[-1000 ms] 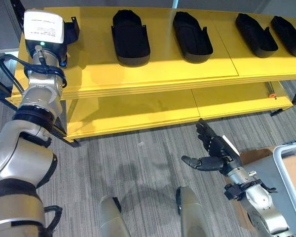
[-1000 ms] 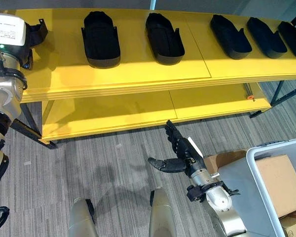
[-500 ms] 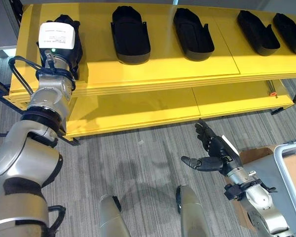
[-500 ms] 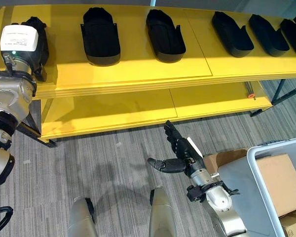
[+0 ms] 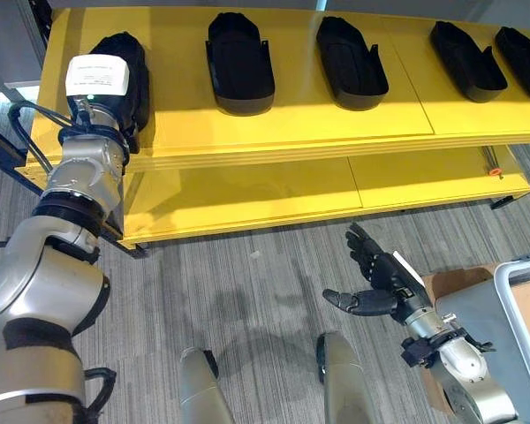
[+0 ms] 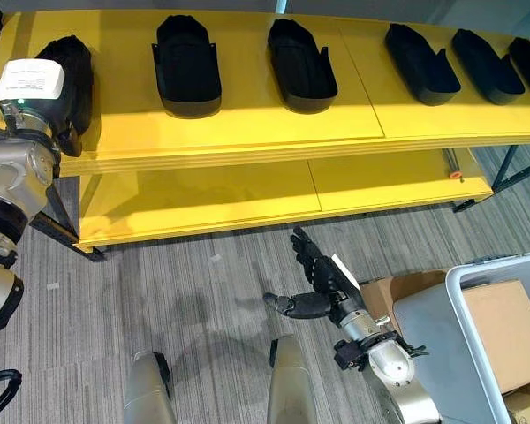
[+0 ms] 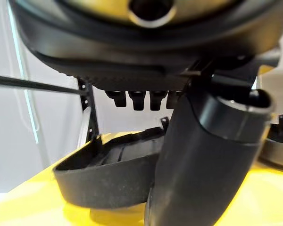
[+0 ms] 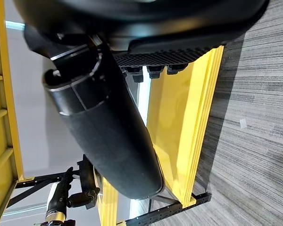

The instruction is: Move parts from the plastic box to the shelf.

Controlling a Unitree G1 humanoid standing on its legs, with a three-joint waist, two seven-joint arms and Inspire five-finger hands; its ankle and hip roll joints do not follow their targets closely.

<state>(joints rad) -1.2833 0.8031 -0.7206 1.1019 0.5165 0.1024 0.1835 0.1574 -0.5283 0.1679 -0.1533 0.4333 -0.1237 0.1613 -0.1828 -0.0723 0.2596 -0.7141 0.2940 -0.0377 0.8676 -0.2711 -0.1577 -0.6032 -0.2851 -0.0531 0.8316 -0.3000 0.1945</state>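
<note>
Black part [image 5: 124, 75] sits at far left end of yellow shelf [image 5: 291, 124] top, close to shelf's left edge and front lip, long axis running front-to-back, same as the others. In left wrist view its open hollow side shows, resting on the yellow surface. Left hand [image 6: 35, 84] is over/behind the part; thumb [image 7: 203, 165] down beside it, finger ends [image 7: 141, 100] above its far rim; whether they clamp it: cannot tell. Five more black parts line the top to the right: next one [image 5: 239, 64], then [image 5: 352, 51], [image 5: 465, 60], [image 5: 521, 62], well apart, bare yellow between. Lower shelf board [image 5: 247, 199] bare. Right hand [image 5: 375, 287] low over grey carpet [image 5: 247, 291], fingers spread straight, holding nothing. Plastic box [image 6: 477, 353] at lower right, a cardboard piece [image 6: 503, 331] inside.
</note>
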